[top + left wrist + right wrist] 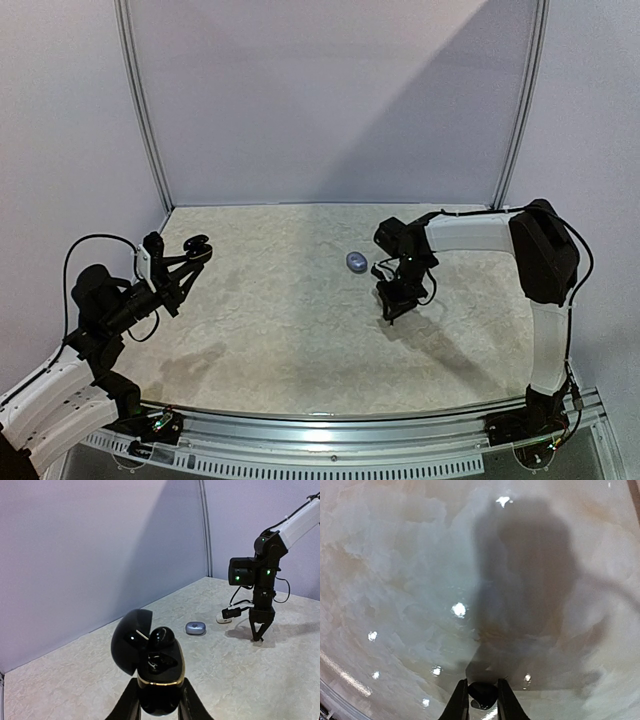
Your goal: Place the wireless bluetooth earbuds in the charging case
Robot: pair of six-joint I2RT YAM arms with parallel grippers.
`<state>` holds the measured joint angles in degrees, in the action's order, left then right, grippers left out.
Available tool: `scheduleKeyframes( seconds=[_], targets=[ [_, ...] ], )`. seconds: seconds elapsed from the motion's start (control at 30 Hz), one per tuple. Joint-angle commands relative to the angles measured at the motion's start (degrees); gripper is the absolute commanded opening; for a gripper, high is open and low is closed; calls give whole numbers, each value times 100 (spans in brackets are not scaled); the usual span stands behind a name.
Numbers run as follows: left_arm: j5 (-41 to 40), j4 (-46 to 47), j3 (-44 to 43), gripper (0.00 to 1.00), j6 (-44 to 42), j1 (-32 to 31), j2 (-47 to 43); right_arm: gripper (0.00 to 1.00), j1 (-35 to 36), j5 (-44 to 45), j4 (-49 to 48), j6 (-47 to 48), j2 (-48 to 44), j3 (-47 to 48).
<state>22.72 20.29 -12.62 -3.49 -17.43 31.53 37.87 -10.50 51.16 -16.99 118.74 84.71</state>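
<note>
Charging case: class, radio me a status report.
Left end effector shut on open charging case. Right end effector shut on black earbud, over table. Closed blue-grey case beside it.

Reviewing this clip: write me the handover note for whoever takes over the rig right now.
Left hand: shut on the open black charging case, held above the table, lid tipped back.
Right hand: low over the table, shut on a small black earbud.
Done: one seated earbud shows in the case; the other bay looks empty.
Still to do: bring the held earbud to the case, seat it, close the lid.
Untouched on the table: a closed blue-grey case and a small white piece.
</note>
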Motion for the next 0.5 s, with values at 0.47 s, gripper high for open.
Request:
scheduleKeyframes(
  seconds=[0.47],
  targets=[
    [26, -16, 67, 0, -92, 80, -37, 2, 303, 4007, 1462, 44, 703, 601]
  ],
)
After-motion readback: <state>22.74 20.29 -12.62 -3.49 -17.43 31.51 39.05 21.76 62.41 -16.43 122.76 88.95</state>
